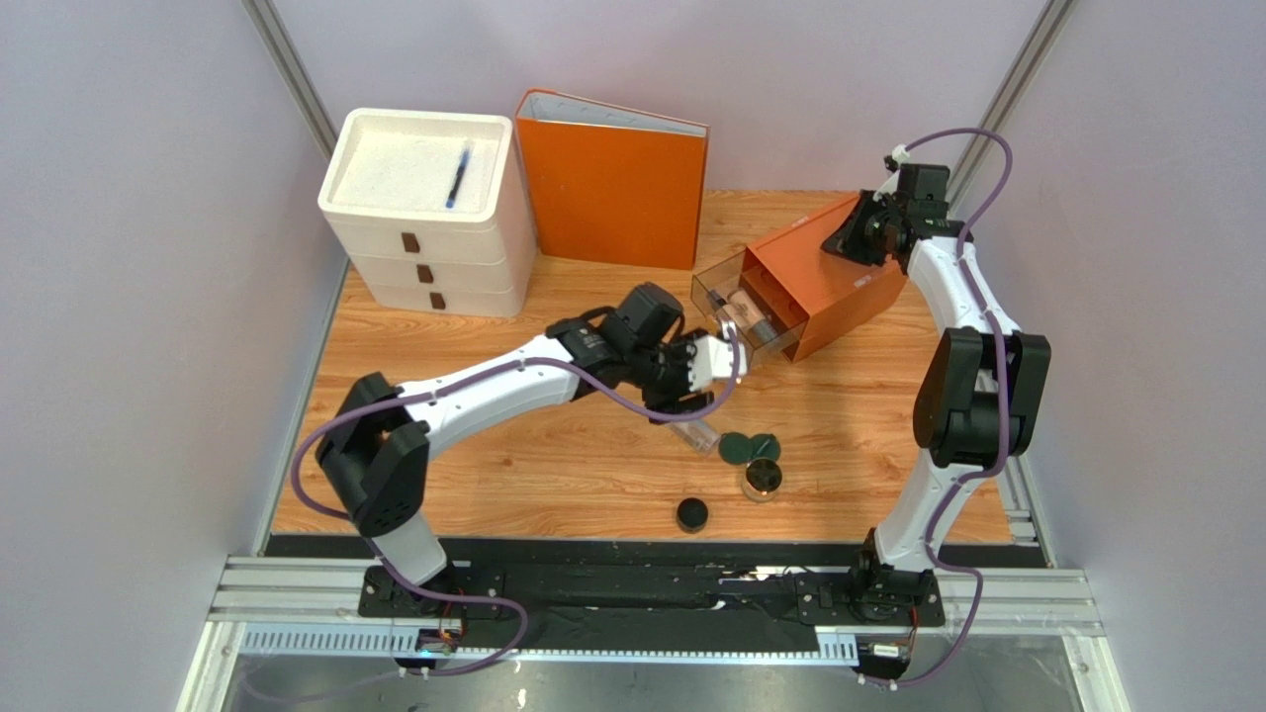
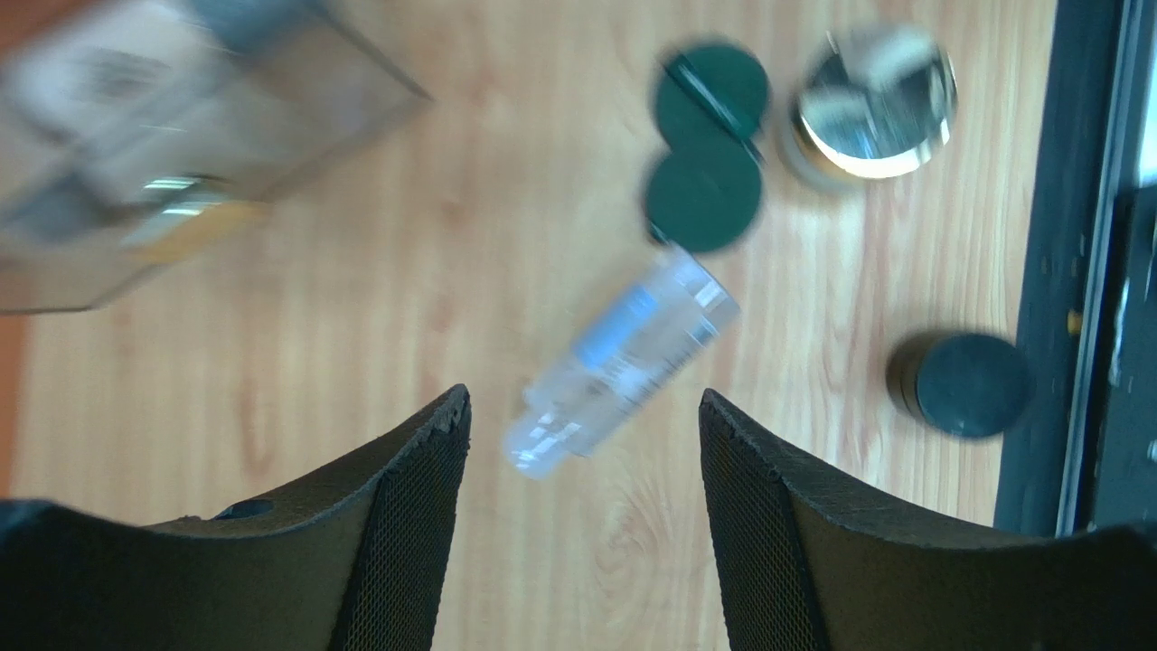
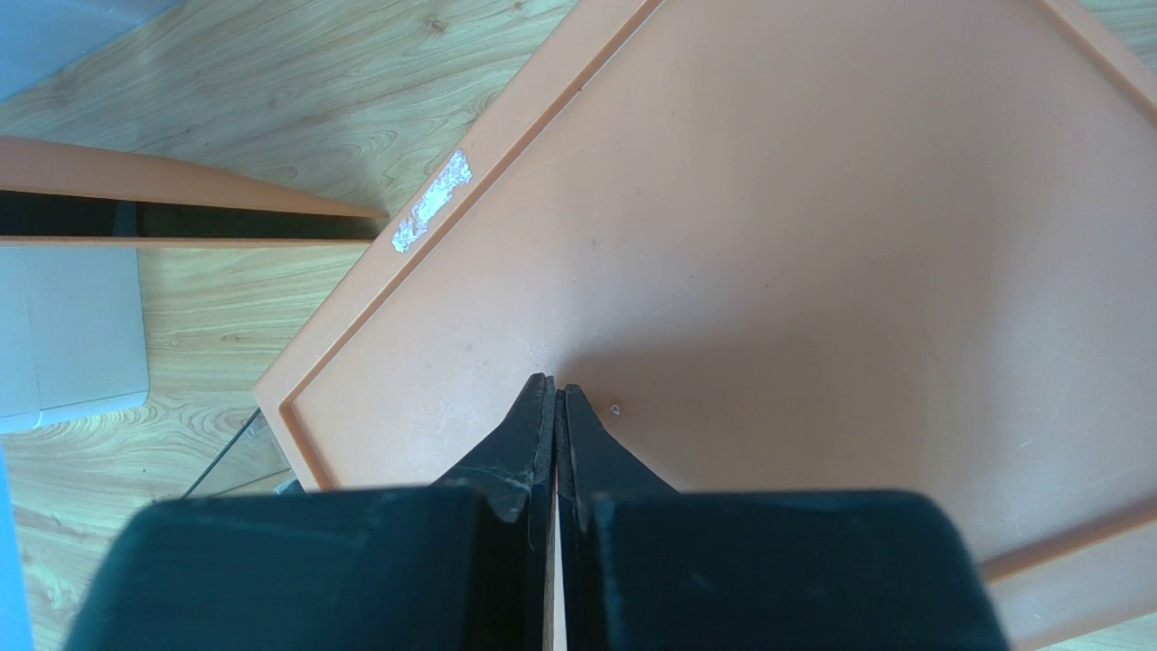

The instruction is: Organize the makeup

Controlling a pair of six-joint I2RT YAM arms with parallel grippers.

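A clear tube point(image 1: 696, 435) lies on the wooden table, with a dark green twin-disc compact point(image 1: 751, 447), a gold-rimmed jar point(image 1: 763, 478) and a black round pot point(image 1: 693, 515) near it. My left gripper point(image 1: 724, 364) is open and empty, hovering just above and behind the tube. In the left wrist view the tube point(image 2: 625, 356) lies just ahead of the gap of my left gripper point(image 2: 581, 407), beyond it the compact point(image 2: 704, 147), jar point(image 2: 869, 109) and pot point(image 2: 964, 384). Beige foundation bottles point(image 1: 751, 315) lie in the clear drawer point(image 1: 728, 282). My right gripper point(image 1: 862, 238) is shut, over the orange box point(image 3: 815, 204).
The orange drawer box point(image 1: 832, 289) stands at the back right with its clear drawer pulled out toward the left. A white three-drawer unit point(image 1: 428, 223) with a blue pen point(image 1: 458, 175) on top stands at the back left, an orange binder point(image 1: 612, 175) beside it.
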